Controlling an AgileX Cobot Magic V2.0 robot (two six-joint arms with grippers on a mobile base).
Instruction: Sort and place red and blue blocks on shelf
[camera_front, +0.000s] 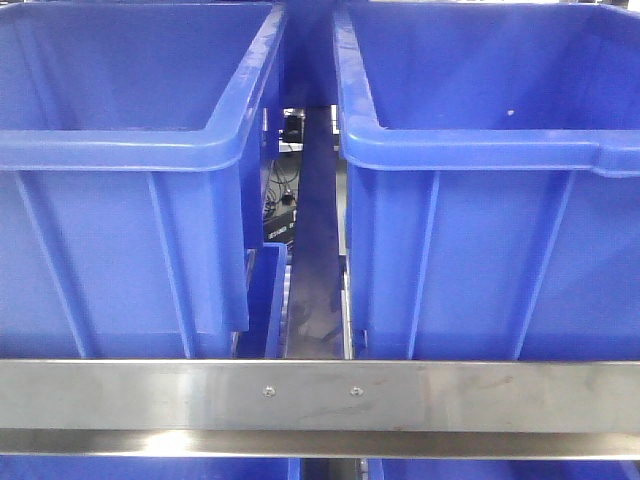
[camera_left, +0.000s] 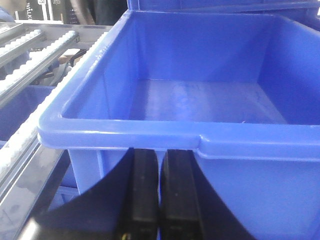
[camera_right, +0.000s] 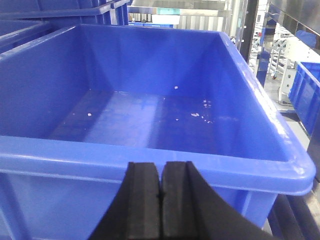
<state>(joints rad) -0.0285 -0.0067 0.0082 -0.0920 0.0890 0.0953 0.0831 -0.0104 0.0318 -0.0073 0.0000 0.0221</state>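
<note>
No red or blue block shows in any view. The shelf (camera_front: 320, 395) crosses the front view as a brushed steel rail, with roller tracks (camera_left: 30, 65) at the left of the left wrist view. My left gripper (camera_left: 160, 152) is shut with nothing in it, just below the near rim of a large blue bin (camera_left: 200, 90). My right gripper (camera_right: 161, 165) is also shut and empty, in front of the near wall of another blue bin (camera_right: 150, 110). Neither bin holds a block; the right one has only small white specks on its floor.
Two large blue bins (camera_front: 120, 180) (camera_front: 500, 180) stand side by side on the shelf with a narrow gap (camera_front: 310, 250) between them. More blue bins show below the rail (camera_front: 150, 468). A blue crate (camera_right: 305, 90) and metal racks stand at the far right.
</note>
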